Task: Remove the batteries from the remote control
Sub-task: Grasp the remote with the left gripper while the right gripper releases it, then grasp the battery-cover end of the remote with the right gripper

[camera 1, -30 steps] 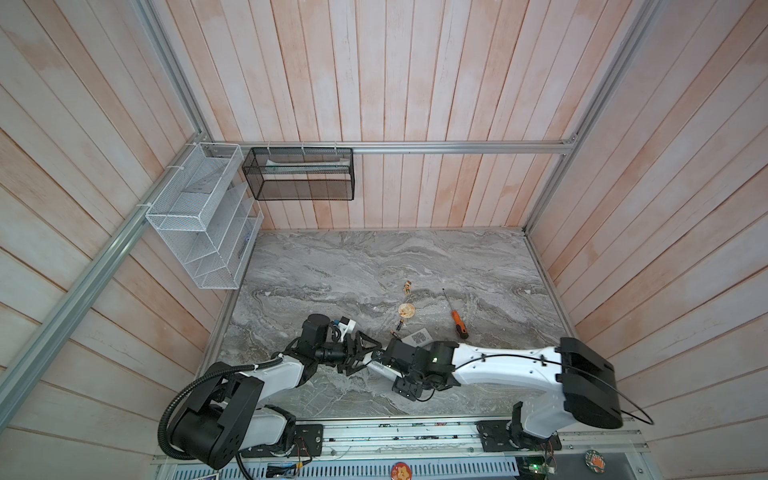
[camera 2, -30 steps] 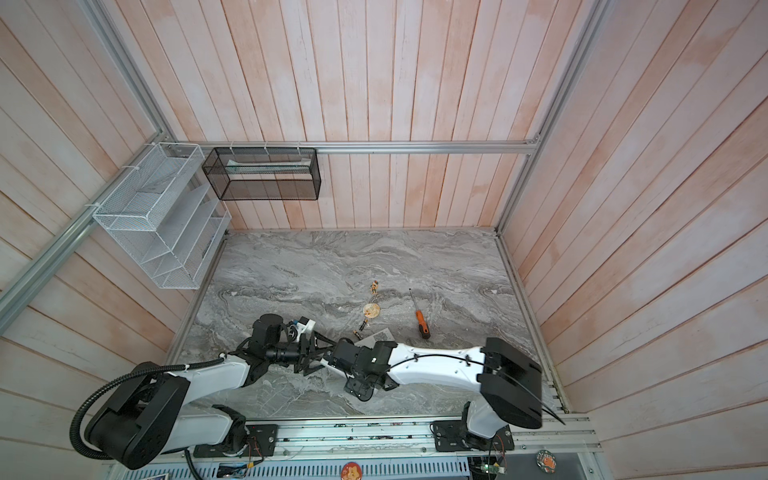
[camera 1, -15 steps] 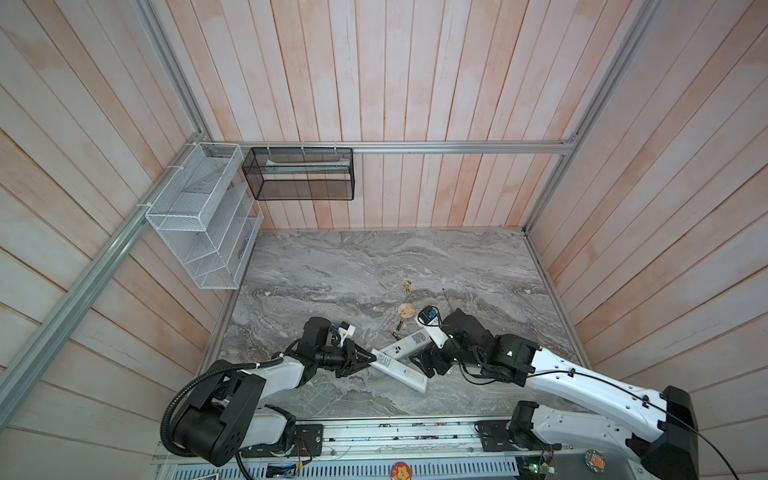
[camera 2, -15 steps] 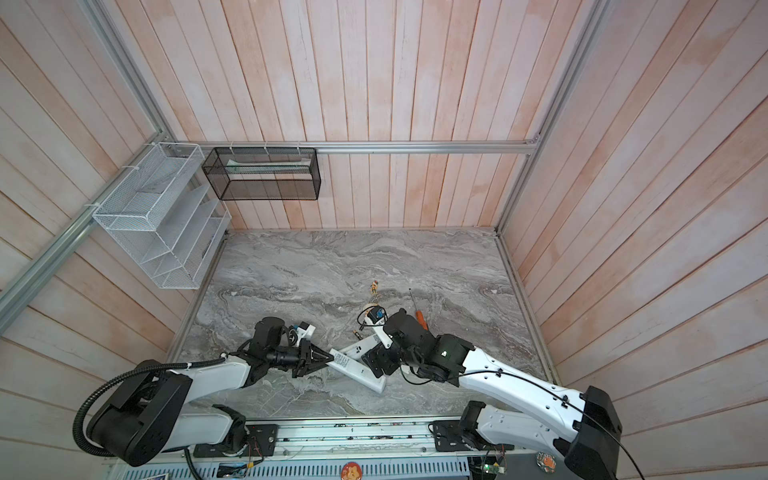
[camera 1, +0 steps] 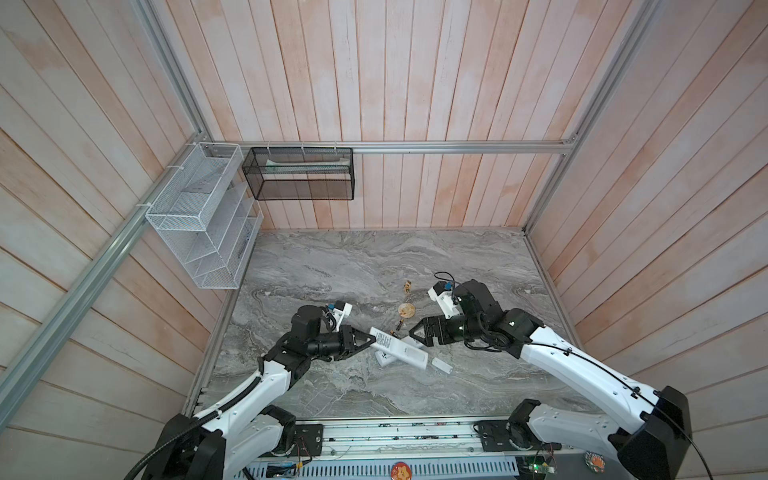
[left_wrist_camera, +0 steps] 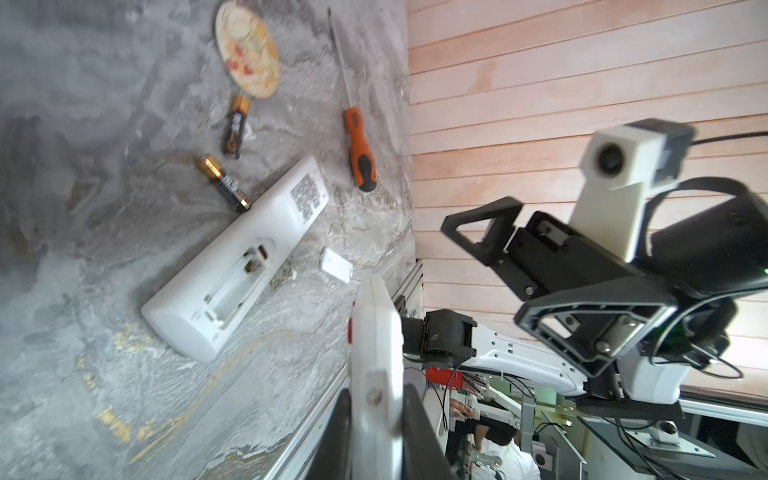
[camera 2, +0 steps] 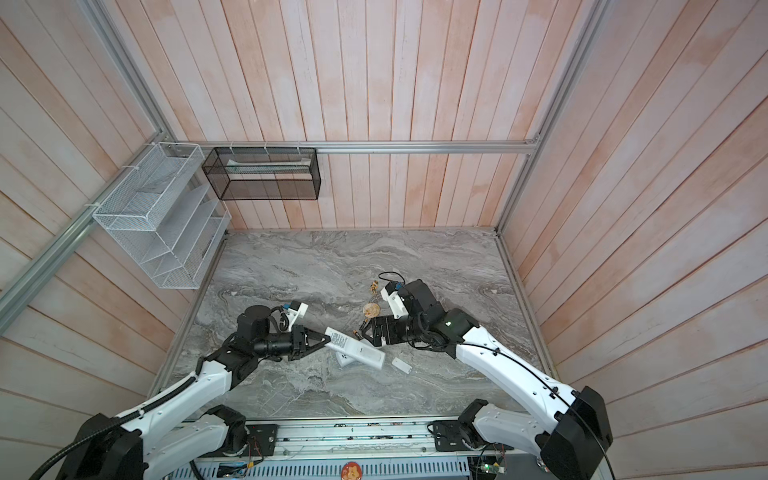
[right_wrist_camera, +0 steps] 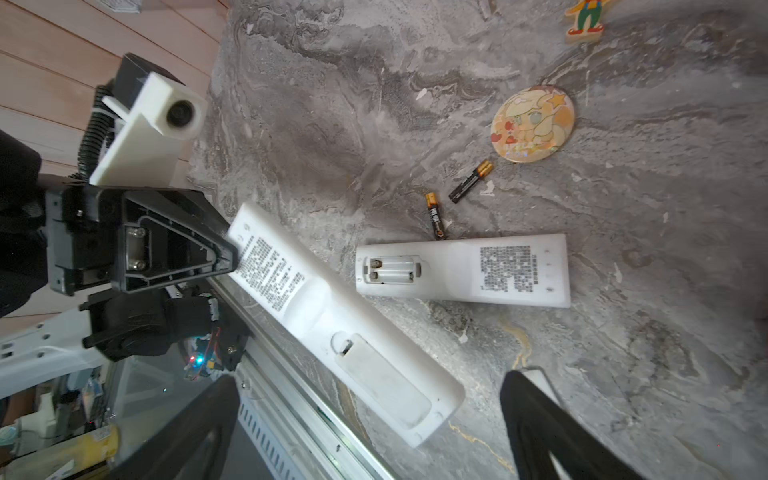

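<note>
My left gripper point(camera 1: 368, 340) is shut on one end of a white remote control point(camera 1: 401, 351), holding it tilted above the marble; its battery cover point(right_wrist_camera: 382, 374) is on. A second white remote point(right_wrist_camera: 461, 270) lies flat beneath it, its battery bay point(right_wrist_camera: 390, 270) open and empty. Two batteries point(right_wrist_camera: 435, 216) point(right_wrist_camera: 471, 185), black with gold ends, lie loose on the table beside that remote. My right gripper point(camera 1: 417, 332) is open and holds nothing. In the right wrist view its fingers point(right_wrist_camera: 536, 424) stand wide on either side of the held remote's free end without touching it.
A small white cover plate point(camera 1: 441, 365) lies right of the remotes. An orange-handled screwdriver point(left_wrist_camera: 359, 153), a round cartoon badge point(right_wrist_camera: 532, 122) and a small toy figure point(right_wrist_camera: 586, 16) lie further back. The table's front rail point(right_wrist_camera: 291, 399) runs well in front of the held remote.
My left gripper closed on the remote's end. My right gripper let go of the remote, opened wide and moved up and forward, away from my base.
</note>
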`<state>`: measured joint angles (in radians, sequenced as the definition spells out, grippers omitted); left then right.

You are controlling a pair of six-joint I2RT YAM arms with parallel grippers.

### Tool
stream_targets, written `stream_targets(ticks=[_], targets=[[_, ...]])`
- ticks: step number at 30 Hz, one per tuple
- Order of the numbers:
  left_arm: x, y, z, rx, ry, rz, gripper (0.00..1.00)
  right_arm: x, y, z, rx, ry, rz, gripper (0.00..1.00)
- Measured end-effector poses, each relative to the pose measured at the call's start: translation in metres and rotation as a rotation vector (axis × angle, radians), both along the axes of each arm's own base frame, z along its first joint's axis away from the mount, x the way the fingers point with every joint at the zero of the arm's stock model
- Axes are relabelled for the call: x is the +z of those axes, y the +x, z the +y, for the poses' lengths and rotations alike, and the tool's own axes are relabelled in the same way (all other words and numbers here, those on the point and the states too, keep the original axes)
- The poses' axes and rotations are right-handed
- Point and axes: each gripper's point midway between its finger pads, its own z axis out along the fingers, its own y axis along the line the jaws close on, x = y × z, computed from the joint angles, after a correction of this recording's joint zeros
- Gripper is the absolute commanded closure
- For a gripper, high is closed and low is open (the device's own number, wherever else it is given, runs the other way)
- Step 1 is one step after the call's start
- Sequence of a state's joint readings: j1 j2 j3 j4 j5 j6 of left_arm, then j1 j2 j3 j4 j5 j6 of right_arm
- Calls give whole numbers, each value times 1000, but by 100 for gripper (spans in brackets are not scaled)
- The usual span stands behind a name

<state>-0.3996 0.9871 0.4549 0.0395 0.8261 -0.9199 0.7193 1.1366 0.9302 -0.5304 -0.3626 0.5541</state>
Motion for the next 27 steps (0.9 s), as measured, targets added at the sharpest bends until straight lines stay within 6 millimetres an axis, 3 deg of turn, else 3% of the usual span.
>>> stream_targets(ticks=[4,7,14,18,27], targets=[[38,22,14,92,40,-146,87,22,9,8,-11,65,0,2],[44,44,31,188,109,-202,87,33,24,20,-10,92,-3,2],[0,80,66,311,268,-153,87,14,65,38,-9,65,44,2],[-20,81,71,316,309,-122,87,-6,81,46,14,49,91,2],[-33,83,84,357,347,-112,87,-50,96,73,80,57,202,2]])
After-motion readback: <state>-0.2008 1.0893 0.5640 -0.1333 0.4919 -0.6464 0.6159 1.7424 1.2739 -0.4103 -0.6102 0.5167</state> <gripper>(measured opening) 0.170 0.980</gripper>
